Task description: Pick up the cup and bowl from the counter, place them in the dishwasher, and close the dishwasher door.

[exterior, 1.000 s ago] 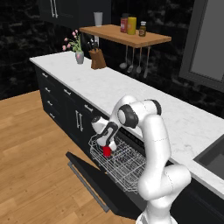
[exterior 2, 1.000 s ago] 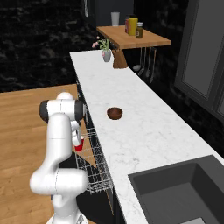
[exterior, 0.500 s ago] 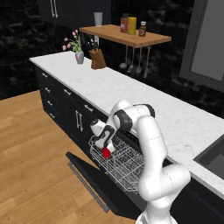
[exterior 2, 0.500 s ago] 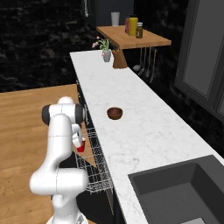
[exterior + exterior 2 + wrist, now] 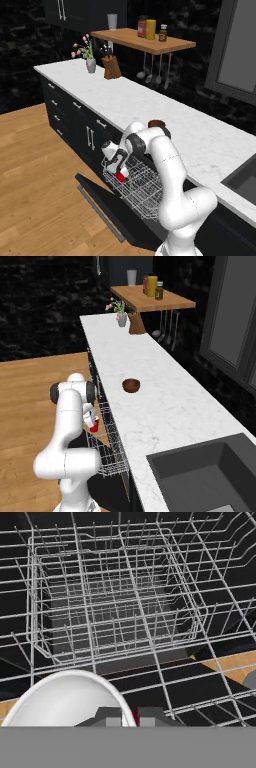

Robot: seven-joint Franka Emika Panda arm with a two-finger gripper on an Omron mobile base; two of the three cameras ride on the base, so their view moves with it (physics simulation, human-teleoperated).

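Note:
My gripper (image 5: 118, 169) is shut on the rim of the red cup (image 5: 121, 176) and holds it just above the white wire rack (image 5: 141, 194) pulled out of the open dishwasher. From the right base, the cup (image 5: 93, 426) hangs at the rack's (image 5: 108, 448) outer side. In the hand view the cup's white inside (image 5: 62, 701) sits at lower left, its rim between my fingertips (image 5: 108, 717), with the rack (image 5: 125, 612) below. The dark brown bowl (image 5: 131, 385) rests on the white marble counter (image 5: 165, 406); the arm half hides the bowl (image 5: 157, 123). The dishwasher door (image 5: 107, 207) lies dropped open.
A flower vase (image 5: 90, 64) and knife block (image 5: 112, 70) stand at the counter's far end under a wooden shelf (image 5: 145, 42) with bottles. A sink (image 5: 205, 476) lies at the near right. Black cabinets (image 5: 70, 115) flank the dishwasher; wooden floor (image 5: 35, 170) spreads to the left.
The arm's elbow has sunk and drawn in a little toward the rack. The cup stays held at almost the same spot over the rack.

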